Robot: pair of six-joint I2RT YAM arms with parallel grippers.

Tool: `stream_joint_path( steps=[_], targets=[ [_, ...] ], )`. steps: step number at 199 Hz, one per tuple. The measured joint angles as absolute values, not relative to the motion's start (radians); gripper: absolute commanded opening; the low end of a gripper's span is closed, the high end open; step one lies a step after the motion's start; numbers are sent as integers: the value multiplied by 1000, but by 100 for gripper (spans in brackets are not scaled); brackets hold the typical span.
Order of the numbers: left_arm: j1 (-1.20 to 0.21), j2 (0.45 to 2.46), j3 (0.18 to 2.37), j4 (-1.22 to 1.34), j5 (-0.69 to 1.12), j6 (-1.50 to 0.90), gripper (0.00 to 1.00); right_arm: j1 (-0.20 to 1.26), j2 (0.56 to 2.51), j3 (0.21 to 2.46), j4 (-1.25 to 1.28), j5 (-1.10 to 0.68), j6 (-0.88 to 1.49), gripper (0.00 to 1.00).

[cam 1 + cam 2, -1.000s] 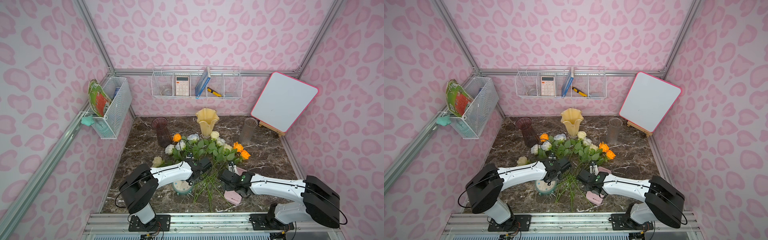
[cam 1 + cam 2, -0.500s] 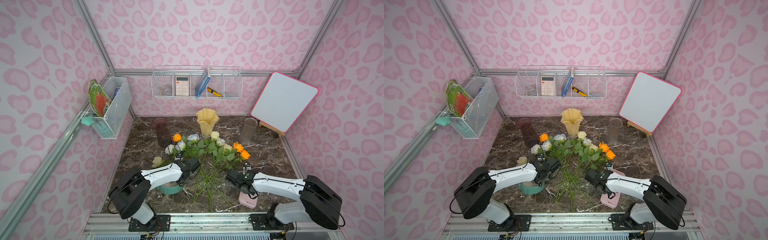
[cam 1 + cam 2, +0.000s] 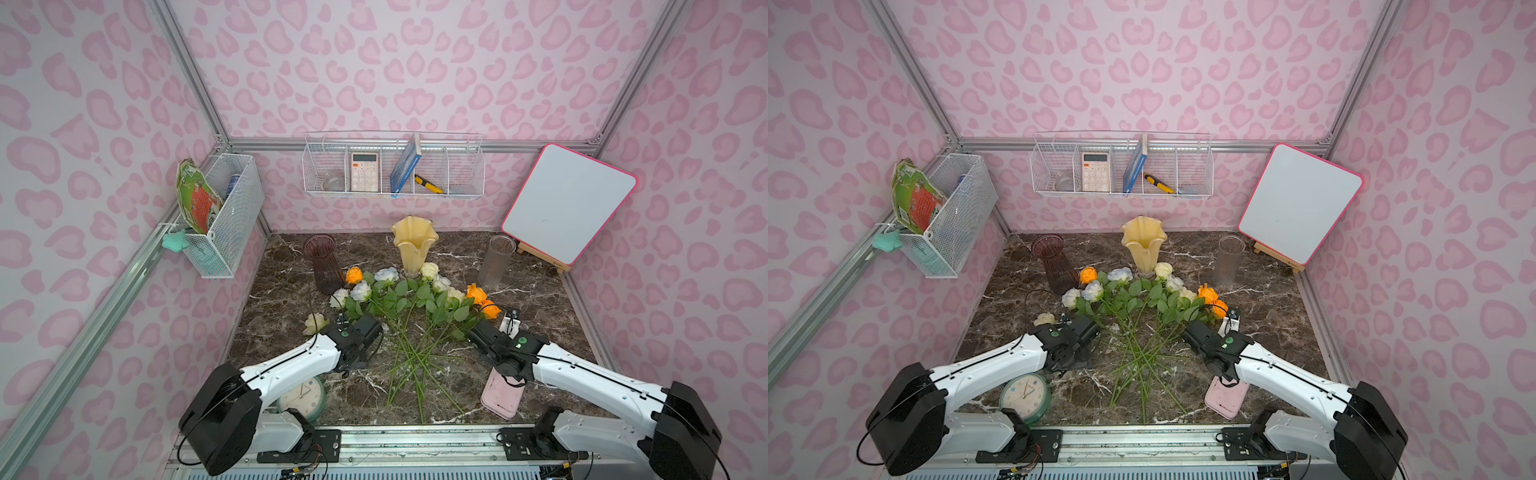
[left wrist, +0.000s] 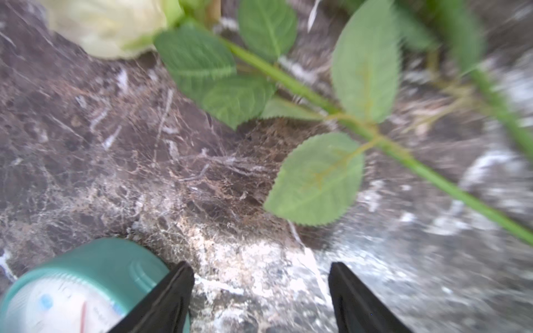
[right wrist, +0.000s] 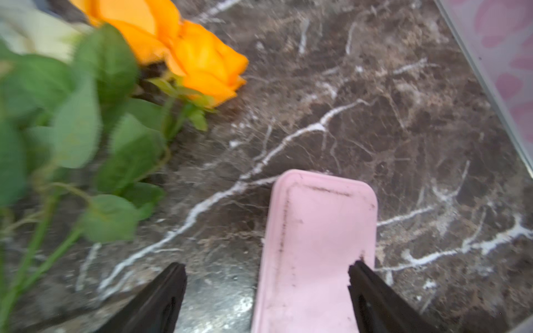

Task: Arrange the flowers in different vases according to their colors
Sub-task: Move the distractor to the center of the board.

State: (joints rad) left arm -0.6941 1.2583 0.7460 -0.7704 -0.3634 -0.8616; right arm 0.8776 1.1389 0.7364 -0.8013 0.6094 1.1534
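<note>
**Both claws empty, roses not yet sorted**

Step in hand looks like drawing back after moving the clock left and the pink case right, away from the stems: every artificial long-stemmed rose (image 3: 409, 309) lies in a fan at mid-worktop, heads toward the back edge, stems crossing toward the front edge. No stem stands in any vase.

Vases along the back edge: dark purple-brown ribbed glass vase (image 3: 322, 266) toward the back-left corner, pale yellow vase w/ wavy flared rim (image 3: 413, 245) at centre, clear glass cylinder vase (image 3: 495, 262) toward the back-right.

Left gripper (image 4: 261, 291) is spread, nothing between its jaws; it hangs low over bare marble just beside a cream rose (image 4: 106, 26) and its leafy stem. The round green-rimmed clock (image 4: 72, 288) sits by one finger (not gripped). Right gripper (image 5: 266, 294) is also spread and empty, low over the flat pink rectangular case (image 5: 317, 248), w/ an orange rose (image 5: 184, 54) near.

Next move, I'd judge: pick one stem clear of the tangle, pinch below the leaves, lift w/o dragging neighbours, then drop it stem-first into a vase. The crossed stems near the front edge are the snag risk.
</note>
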Motion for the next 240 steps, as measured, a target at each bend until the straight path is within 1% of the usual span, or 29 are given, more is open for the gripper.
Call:
stream_joint_path(
  steps=[14,22,30,39,43,49,61,71,78,85,105,122,146,180,191,199,211,226,240],
  targets=[
    [-724,1171,773,-789,-364,-863,76,933,1122,761,-797,612,1148,88],
    [-747,1121,793,-797,-363,-868,69,972,1114,769,-796,611,1148,85],
    [-772,1082,808,-802,-358,-875,63,1017,1104,769,-794,603,1162,79],
    [-800,1052,812,-810,-348,-890,52,1078,1087,757,-789,592,1190,71],
    [-812,1042,809,-813,-343,-899,50,1102,1079,748,-786,587,1204,70],
    [-827,1032,799,-818,-328,-918,48,1140,1061,730,-783,575,1233,62],
    [-855,1019,756,-820,-293,-957,27,1217,1021,679,-762,550,1290,40],
    [-885,1007,707,-812,-265,-1010,12,1269,985,629,-735,526,1341,22],
    [-910,999,673,-804,-252,-1033,1,1297,965,596,-714,509,1374,12],
    [-942,991,641,-789,-232,-1072,0,1323,953,568,-695,493,1406,8],
    [-1028,982,587,-763,-220,-1173,0,1377,971,517,-650,450,1485,7],
    [-1057,980,547,-731,-220,-1240,0,1390,1024,508,-643,423,1539,5],
    [-1063,950,467,-687,-206,-1310,0,1393,1045,485,-641,406,1596,5],
    [-1065,853,352,-680,-214,-1406,0,1391,1012,403,-669,379,1667,3],
    [-1063,804,328,-693,-239,-1435,0,1376,1000,379,-676,387,1697,4],
    [-1060,767,310,-702,-262,-1452,0,1359,988,365,-671,395,1708,6],
    [-1043,702,287,-731,-292,-1478,0,1324,975,352,-664,414,1724,8],
    [-999,609,263,-793,-328,-1509,0,1250,967,347,-662,429,1722,11],
    [-954,507,244,-860,-352,-1522,0,1180,977,366,-692,434,1700,13]
  ],
)
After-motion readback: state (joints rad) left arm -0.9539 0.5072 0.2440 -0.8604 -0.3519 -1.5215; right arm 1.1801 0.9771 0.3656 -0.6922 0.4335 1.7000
